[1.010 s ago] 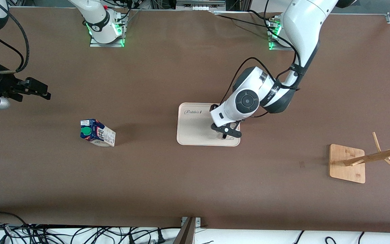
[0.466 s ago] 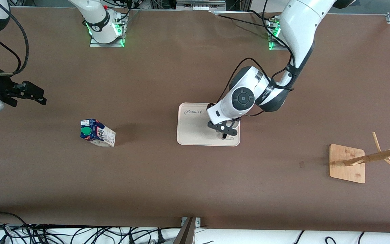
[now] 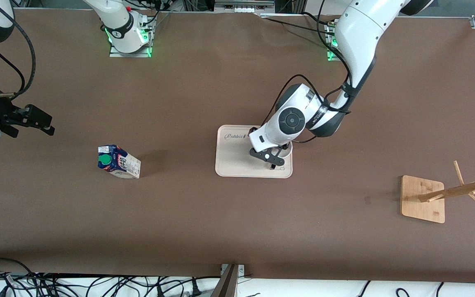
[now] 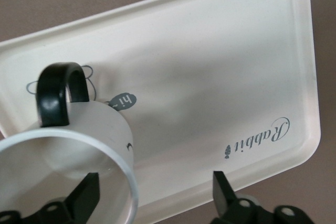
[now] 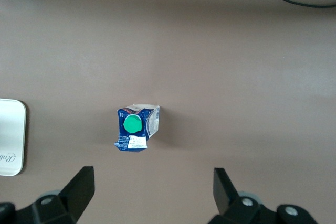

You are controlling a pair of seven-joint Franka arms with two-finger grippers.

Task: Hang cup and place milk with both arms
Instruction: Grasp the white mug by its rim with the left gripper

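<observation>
The chief risk sits at the left gripper [image 3: 271,159], which hangs low over the cup [image 3: 285,151] on the cream tray [image 3: 237,165]: its jaws stand wide, and in the left wrist view one finger [image 4: 84,198] lies inside the cup's [image 4: 79,145] white rim while the other finger [image 4: 223,195] is well apart from it, over bare tray [image 4: 220,66]. If the jaws shut from here, the cup is not centred between them, but they would likely pinch its wall, with one finger inside and one outside; the black loop handle [image 4: 60,90], which points away from the jaws, could still turn and make the later hanging on the wooden rack [image 3: 447,194] harder. That rack stands well apart from the tray, toward the left arm's end of the table [image 3: 221,222]. The second risk is milder: the right gripper [image 3: 35,123] hovers over bare table well apart from the tray, toward the right arm's end, jaws wide and empty. The milk [image 3: 118,161] lies on the table between that gripper and the tray; in the right wrist view the carton [image 5: 136,127] sits centred ahead of the two fingers [image 5: 79,187] but well clear of them. Its small footprint means an off-centre descent could knock it over.
</observation>
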